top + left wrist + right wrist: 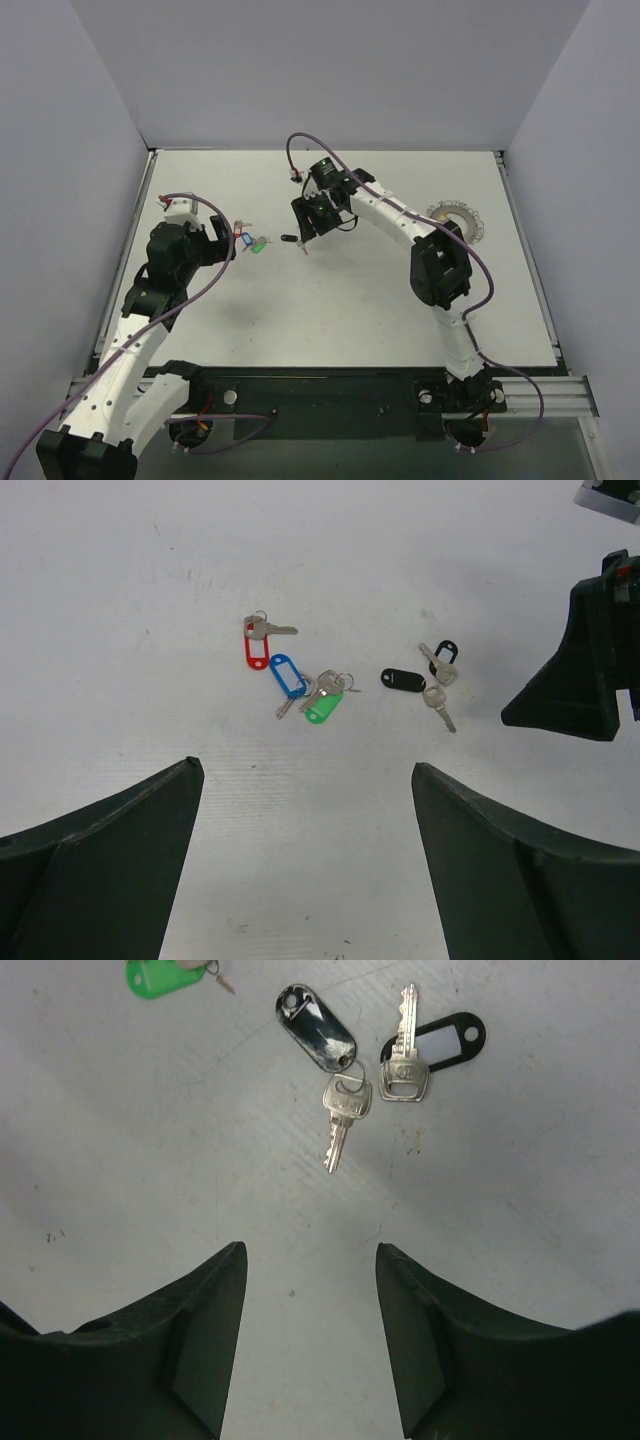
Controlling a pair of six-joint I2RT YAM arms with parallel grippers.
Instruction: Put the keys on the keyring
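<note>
A: Keys (252,243), position?
B: Loose on the table (330,320), left of its middle, about halfway between far and near edges. Two small groups, near each other, not touching.

A: First group?
B: Left wrist view: red tag (255,647), blue tag (287,675), green tag (323,706), each with a silver key, strung out in a slanted line. Blue and green keys overlap. Red lies just beside blue.

A: Second group?
B: On the right-edge side of the green one. A solid black tag (315,1028), its key's blade pointing toward the right gripper. Beside it a black-framed tag (445,1038) with a pale window, its key's blade pointing the other way. The two sets do not touch.

A: Left gripper (308,770)?
B: Fingers spread wide, nothing between them. It faces the coloured group from the left-edge side, clear of it.

A: Right gripper (310,1252)?
B: Fingers parted, a narrower gap than the left's, nothing in it. It sits over bare table just short of the black-tagged pair; no contact visible.

A: Keyring (462,210)?
B: Flat on the table near the right edge, closer to the far-right corner than the near one, well apart from every key. Small rings fringe the visible arc. The right arm hides part of it.
</note>
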